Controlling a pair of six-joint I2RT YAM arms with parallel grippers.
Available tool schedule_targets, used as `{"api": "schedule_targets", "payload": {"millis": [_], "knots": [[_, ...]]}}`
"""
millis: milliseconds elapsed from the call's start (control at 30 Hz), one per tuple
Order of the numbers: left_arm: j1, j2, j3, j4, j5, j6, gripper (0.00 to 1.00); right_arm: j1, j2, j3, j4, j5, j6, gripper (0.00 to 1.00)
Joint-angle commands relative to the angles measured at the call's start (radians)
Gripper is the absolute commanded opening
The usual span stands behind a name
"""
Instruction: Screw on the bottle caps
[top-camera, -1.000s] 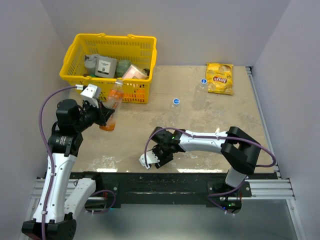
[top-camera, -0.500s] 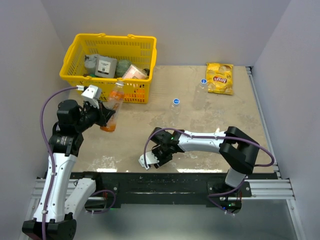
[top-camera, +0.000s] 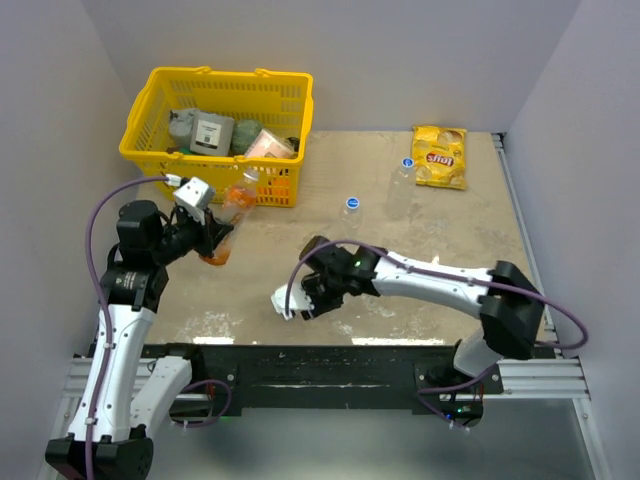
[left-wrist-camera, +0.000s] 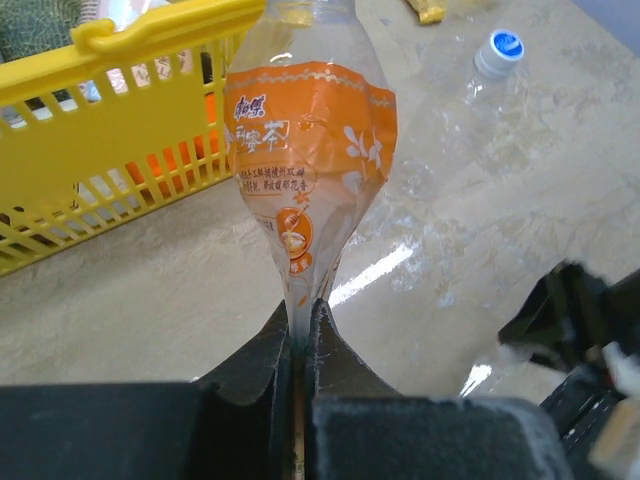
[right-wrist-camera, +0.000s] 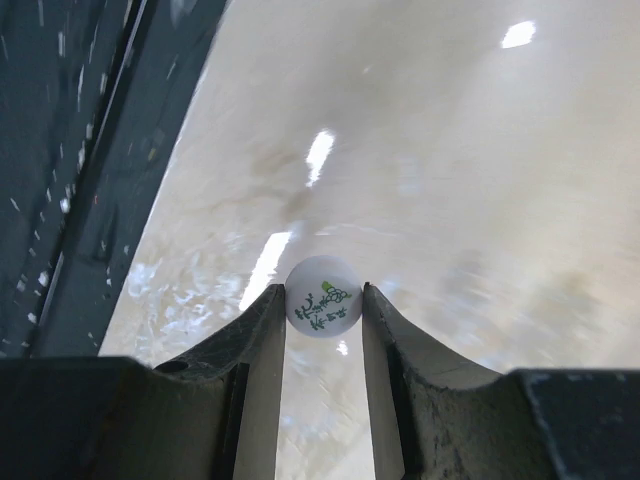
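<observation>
Yellow basket with packaged goods

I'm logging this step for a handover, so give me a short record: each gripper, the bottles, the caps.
left gripper: shut on the squashed lower end of the orange bottle, beside the yellow basket
right gripper: shut on the whitish cap, near the front edge of the table
clear bottles: two, upright on the table, each with a blue cap on top
</observation>
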Motion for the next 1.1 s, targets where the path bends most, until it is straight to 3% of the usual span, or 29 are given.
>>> {"api": "schedule_targets", "payload": {"millis": [0,67,167,367,633,1067], "knots": [[0.008,-0.002,-0.045,-0.02,0.141,0.391,0.0,-0.097,-0.211,0.306,-0.113,-0.136,0.289,0.22],[0.006,0.001,-0.054,-0.051,0.184,0.588,0.0,-0.14,-0.239,0.378,-0.127,-0.184,0.417,0.22],[-0.003,0.018,-0.035,-0.051,0.204,0.755,0.0,-0.194,-0.283,0.483,-0.121,-0.21,0.504,0.21],[-0.028,0.023,0.01,-0.043,0.224,0.971,0.0,-0.209,-0.308,0.578,-0.07,-0.233,0.567,0.22],[-0.031,-0.137,-0.1,0.158,0.243,0.972,0.0,-0.238,-0.294,0.52,0.03,-0.271,0.622,0.22],[-0.031,-0.143,-0.044,0.152,0.235,0.866,0.0,-0.277,-0.239,0.519,0.247,-0.331,0.785,0.22]]}}
